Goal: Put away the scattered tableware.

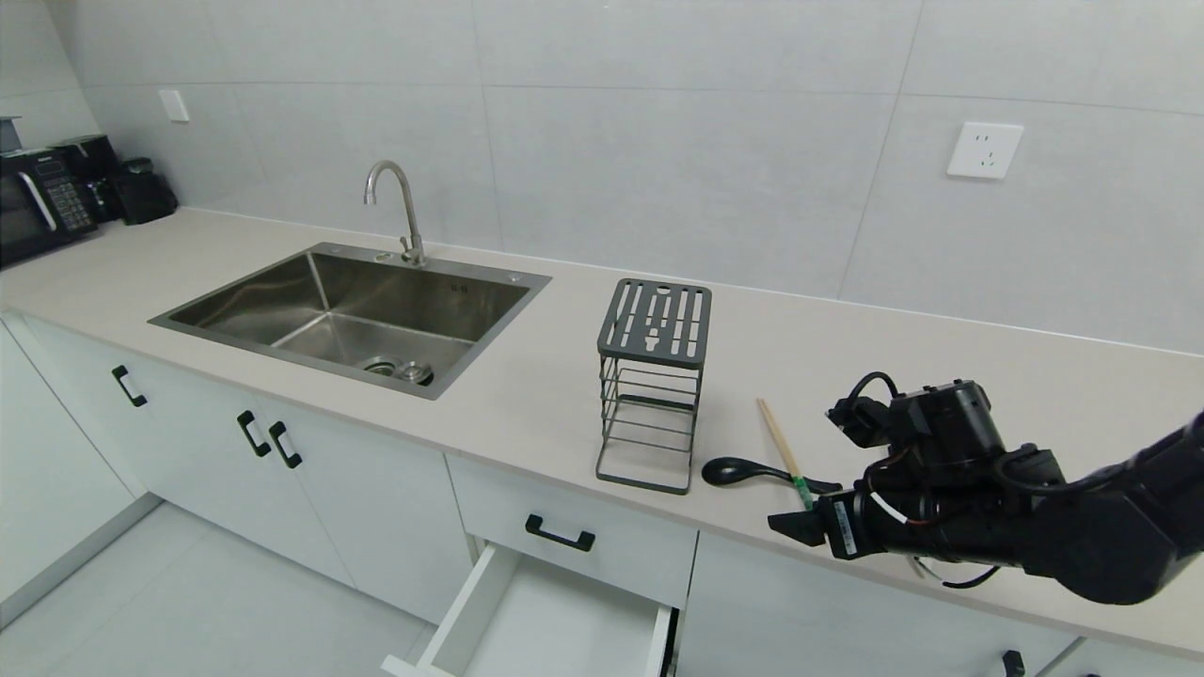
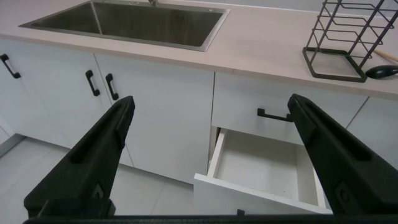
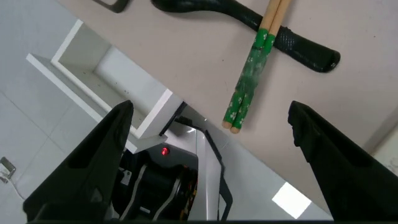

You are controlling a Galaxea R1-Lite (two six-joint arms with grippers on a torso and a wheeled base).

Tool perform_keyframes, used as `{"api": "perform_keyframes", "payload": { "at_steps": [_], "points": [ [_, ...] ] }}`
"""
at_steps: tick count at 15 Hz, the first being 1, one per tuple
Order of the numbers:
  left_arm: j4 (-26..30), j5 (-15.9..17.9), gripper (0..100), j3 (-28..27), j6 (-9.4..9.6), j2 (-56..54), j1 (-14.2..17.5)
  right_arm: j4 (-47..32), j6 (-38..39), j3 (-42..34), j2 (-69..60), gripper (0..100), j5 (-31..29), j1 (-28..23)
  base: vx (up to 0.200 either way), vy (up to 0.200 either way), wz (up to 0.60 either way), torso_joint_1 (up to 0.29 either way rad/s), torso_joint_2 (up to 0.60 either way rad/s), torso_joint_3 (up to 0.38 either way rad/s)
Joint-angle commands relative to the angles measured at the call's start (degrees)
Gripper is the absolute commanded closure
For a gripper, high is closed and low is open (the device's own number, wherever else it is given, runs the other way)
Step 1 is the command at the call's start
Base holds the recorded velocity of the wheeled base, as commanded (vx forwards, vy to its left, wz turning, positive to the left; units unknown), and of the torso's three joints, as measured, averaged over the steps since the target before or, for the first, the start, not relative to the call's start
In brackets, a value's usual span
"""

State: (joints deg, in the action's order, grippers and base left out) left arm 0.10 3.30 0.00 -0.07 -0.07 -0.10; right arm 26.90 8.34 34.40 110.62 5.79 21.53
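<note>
Bright, diffuse light fills the head view: the table (image 1: 527,376) is pale and evenly lit, and shadows stay soft, with only a faint one under the rack (image 1: 656,322). The steel sink (image 1: 414,296) carries a mild sheen without hard glare. Straight wall lines tilt and bow slightly toward the edges. Close to the wrist cameras, the left tool (image 2: 211,99) and right tool (image 3: 209,111) are flat black shapes with little detail. A white patch of glare lies on the floor (image 3: 291,200).
</note>
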Motion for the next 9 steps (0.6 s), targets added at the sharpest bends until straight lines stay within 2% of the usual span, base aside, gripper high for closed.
{"api": "perform_keyframes", "payload": {
  "at_steps": [1,3,9],
  "points": [
    [-0.01,0.04,0,0.00,-0.01,0.07,0.01,-0.01,0.71,1.19,3.46,0,-0.17,0.00,0.000,0.000,0.00,0.000,0.00,0.000],
    [-0.01,-0.05,0,0.00,-0.01,0.07,0.01,-0.01,2.74,2.78,5.57,0,-2.01,0.53,0.000,0.000,0.00,0.000,0.00,0.000],
    [-0.01,0.04,0,0.00,-0.01,0.07,0.01,-0.01,3.88,2.86,6.54,0,-2.27,1.41,0.000,0.000,0.00,0.000,0.00,0.000]
  ]
}}
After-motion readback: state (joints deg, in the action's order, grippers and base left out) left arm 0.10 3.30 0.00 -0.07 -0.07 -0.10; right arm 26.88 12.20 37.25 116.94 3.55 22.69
